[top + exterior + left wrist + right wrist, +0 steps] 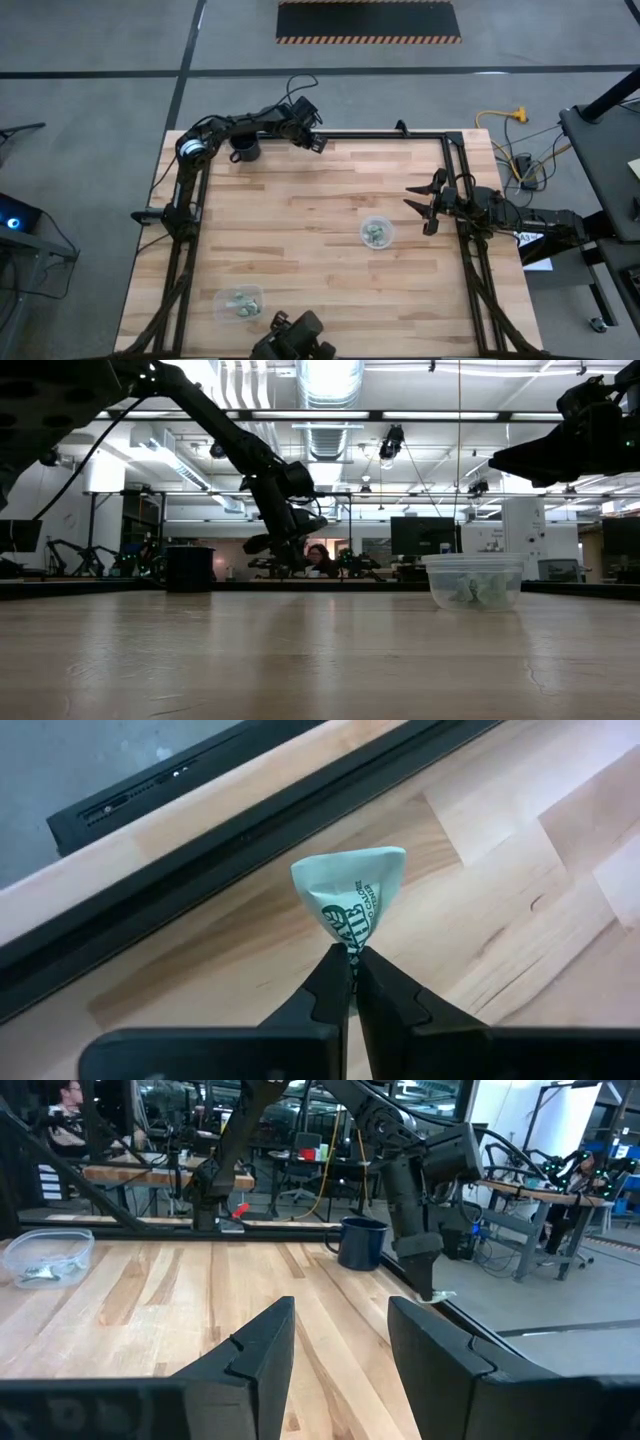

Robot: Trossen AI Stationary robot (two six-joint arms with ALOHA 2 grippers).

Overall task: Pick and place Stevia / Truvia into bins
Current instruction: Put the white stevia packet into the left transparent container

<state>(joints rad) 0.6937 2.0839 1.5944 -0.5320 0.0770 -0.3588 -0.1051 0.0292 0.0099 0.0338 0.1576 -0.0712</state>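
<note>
1 Truvia packet (pixel 350 897) is pinched by its corner in the left gripper (pixel 352 956); that thin hold could slip before reaching a bin. Right gripper (pixel 340 1330) waits, jaws parted, empty.

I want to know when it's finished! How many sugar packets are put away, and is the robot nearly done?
Some packets already lie in the round bowl and in the rectangular tub; I cannot count them. The left hand is shut on one green-and-white packet above the table's far edge, beside the black mug. That one has not gone into a bin yet. The right hand waits open and empty. No loose packets show on the table.
</note>
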